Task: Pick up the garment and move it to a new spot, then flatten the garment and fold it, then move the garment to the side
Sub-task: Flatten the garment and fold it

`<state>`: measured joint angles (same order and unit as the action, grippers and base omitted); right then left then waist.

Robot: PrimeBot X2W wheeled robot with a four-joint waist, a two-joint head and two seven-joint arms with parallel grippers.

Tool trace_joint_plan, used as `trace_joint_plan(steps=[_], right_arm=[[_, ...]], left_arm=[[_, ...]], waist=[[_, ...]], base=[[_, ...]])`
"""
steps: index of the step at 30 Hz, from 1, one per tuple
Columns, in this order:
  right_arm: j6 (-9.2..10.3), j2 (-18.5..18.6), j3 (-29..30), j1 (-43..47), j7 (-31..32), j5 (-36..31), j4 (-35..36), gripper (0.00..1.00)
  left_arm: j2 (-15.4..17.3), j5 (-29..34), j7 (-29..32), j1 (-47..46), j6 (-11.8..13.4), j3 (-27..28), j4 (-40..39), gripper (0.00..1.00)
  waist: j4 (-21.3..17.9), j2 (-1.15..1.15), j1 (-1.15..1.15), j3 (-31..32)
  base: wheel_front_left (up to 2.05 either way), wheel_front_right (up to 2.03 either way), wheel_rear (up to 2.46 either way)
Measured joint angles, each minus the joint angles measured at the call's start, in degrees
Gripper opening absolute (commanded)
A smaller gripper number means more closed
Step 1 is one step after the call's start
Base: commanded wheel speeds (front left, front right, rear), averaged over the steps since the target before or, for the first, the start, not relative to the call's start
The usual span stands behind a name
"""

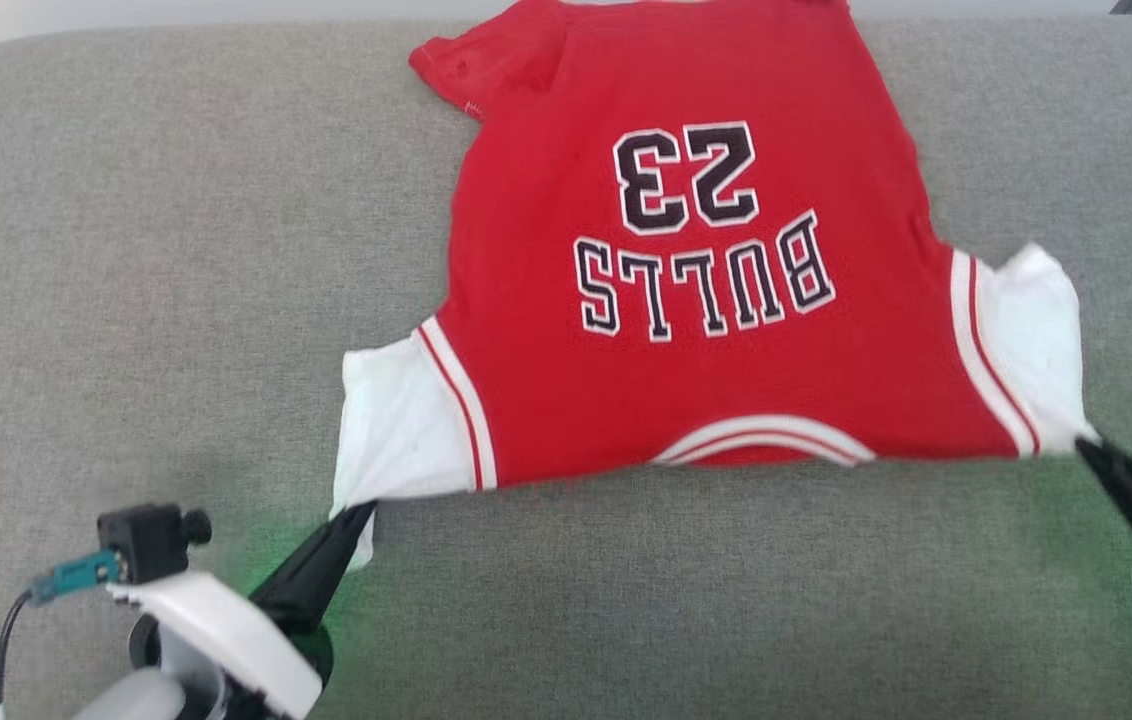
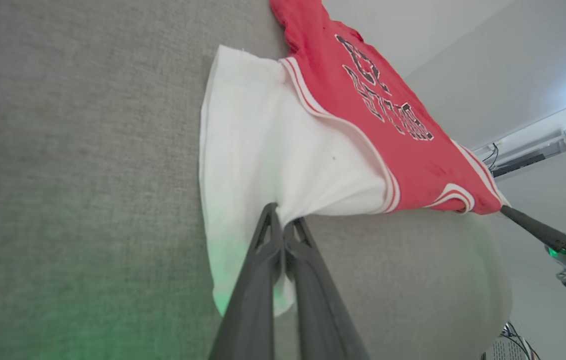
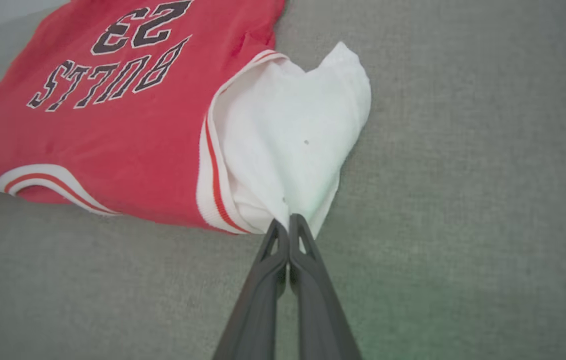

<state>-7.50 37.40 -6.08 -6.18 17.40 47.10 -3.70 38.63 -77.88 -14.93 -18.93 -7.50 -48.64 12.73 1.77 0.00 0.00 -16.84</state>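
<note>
Lying print-side up on grey fabric surface [image 1: 126, 250]: garment [image 1: 696, 330], red body spread out, collar edge nearest the robot. Left gripper [image 1: 358, 515] pinched tight on near corner of one white sleeve; right gripper [image 1: 1086, 447] likewise clamped on the other sleeve's corner.

Red "BULLS 23" garment [image 1: 696, 330], white sleeves, spread lettering-up on grey fabric, shoulder edge pulled taut

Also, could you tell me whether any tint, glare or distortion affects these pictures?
Head view: green glow on the grey surface by the left gripper; garment sharp. Left wrist view: same green cast, wide-angle tilt, bright glare at upper right. Right wrist view: soft even light, faint green at the bottom.
</note>
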Motion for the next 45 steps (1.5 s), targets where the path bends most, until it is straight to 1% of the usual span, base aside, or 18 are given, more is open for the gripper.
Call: trace_joint_plan(steps=[4, 8, 10, 13, 15, 18, 21, 25, 28, 33, 38, 39, 40, 41, 42, 45], right_arm=[[0.00, -3.87, 6.31, 9.54, 5.99, -2.24, 9.23, 0.00], [0.00, -8.18, 10.81, 17.73, 11.93, -4.19, 18.82, 0.00], [0.00, -10.31, 13.02, 21.07, 13.83, -5.31, 22.94, 0.00], [0.00, -13.96, 16.26, 25.01, 15.51, -6.94, 27.66, 0.00], [0.00, -15.64, 17.37, 25.85, 16.44, -7.72, 29.28, 0.00], [0.00, -16.55, 17.12, 25.18, 17.79, -8.46, 29.17, 0.00], [0.01, -15.97, 15.61, 22.49, 18.81, -8.84, 26.55, 0.00], [0.01, -14.90, 12.78, 19.73, 19.86, -8.76, 20.47, 0.00], [0.01, -13.85, 10.78, 18.02, 19.48, -8.89, 15.63, 0.00], [0.01, -12.79, 6.95, 14.92, 17.09, -10.01, 10.42, 0.00], [0.01, -11.09, 4.31, 13.55, 15.12, -9.91, 8.69, 0.00], [0.01, -11.09, 4.31, 13.55, 15.12, -9.91, 8.69, 0.08], [0.00, -10.67, 3.99, 13.40, 14.69, -10.00, 8.66, 0.38], [-0.01, -10.46, 3.97, 13.21, 14.23, -10.03, 8.77, 0.81], [-0.01, -10.36, 4.04, 13.06, 13.85, -9.88, 9.04, 1.00], [-0.02, -10.06, 5.19, 12.95, 14.07, -8.36, 11.56, 1.00]], left_arm=[[2.13, 2.44, -0.04, 4.72, 0.00, 2.42, -4.47, 0.00], [4.44, 3.39, -0.05, 9.94, 0.09, 5.04, -8.91, 0.00], [5.47, 3.39, -0.05, 12.59, 0.27, 6.00, -11.35, 0.00], [5.70, 3.22, -0.05, 15.97, 0.96, 9.55, -14.23, 0.00], [5.50, 3.94, -0.05, 16.96, 1.34, 10.51, -15.06, 0.00], [4.04, 4.58, -0.03, 16.61, 1.27, 9.76, -15.40, 0.00], [2.36, 5.92, 0.93, 14.34, 0.94, 8.43, -13.16, 0.00], [-0.82, 6.28, 1.87, 11.54, 0.54, 6.72, -9.06, 0.00], [-2.49, 6.28, 2.15, 9.84, 0.40, 5.76, -6.37, 0.00], [-4.07, 6.81, 1.98, 8.18, 0.19, 4.65, -2.10, 0.00], [-4.60, 5.61, 1.27, 7.45, 0.18, 4.19, -1.36, 0.00], [-4.60, 5.61, 1.27, 7.45, 0.18, 4.19, -1.36, 0.00], [-4.52, 5.61, 1.22, 7.40, 0.18, 4.00, -1.32, 0.00], [-4.42, 5.61, 1.05, 7.39, 0.18, 3.82, -1.31, 0.00], [-4.39, 5.42, 0.79, 7.39, 0.18, 3.78, -1.38, 0.00], [-4.09, 5.21, 0.52, 7.39, 0.18, 3.69, -2.33, 0.00]], waist=[[0.14, 0.00, 0.00, -0.32], [0.06, 0.00, 0.00, -0.93], [0.09, 0.00, 0.00, -1.08], [0.52, 0.00, 0.00, -1.20], [0.74, 0.00, 0.00, -1.38], [0.95, 0.00, 0.00, -1.55], [1.07, 0.00, 0.00, -1.56], [1.25, 0.00, 0.00, -1.43], [1.33, 0.00, 0.00, -1.52], [1.32, 0.00, 0.00, -2.02], [1.26, 0.00, 0.00, -2.25], [1.26, 0.00, 0.00, -2.25], [1.21, 0.00, 0.00, -2.26], [1.14, 0.00, 0.00, -2.26], [1.11, 0.00, 0.00, -2.26], [1.07, 0.00, 0.00, -2.32]], base=[[0.00, 0.00, 0.00], [0.00, 0.00, 0.00], [0.00, 0.00, 0.00], [0.00, 0.00, 0.00], [0.00, 0.00, 0.00], [0.00, 0.00, 0.00], [0.00, 0.00, 0.00], [0.00, 0.00, 0.00], [0.00, 0.00, 0.00], [0.00, 0.00, 0.00], [0.00, 0.00, 0.00], [0.00, 0.00, 0.00], [0.00, 0.00, 0.00], [0.00, 0.00, 0.00], [0.00, 0.00, 0.00], [0.00, 0.00, 0.00]])
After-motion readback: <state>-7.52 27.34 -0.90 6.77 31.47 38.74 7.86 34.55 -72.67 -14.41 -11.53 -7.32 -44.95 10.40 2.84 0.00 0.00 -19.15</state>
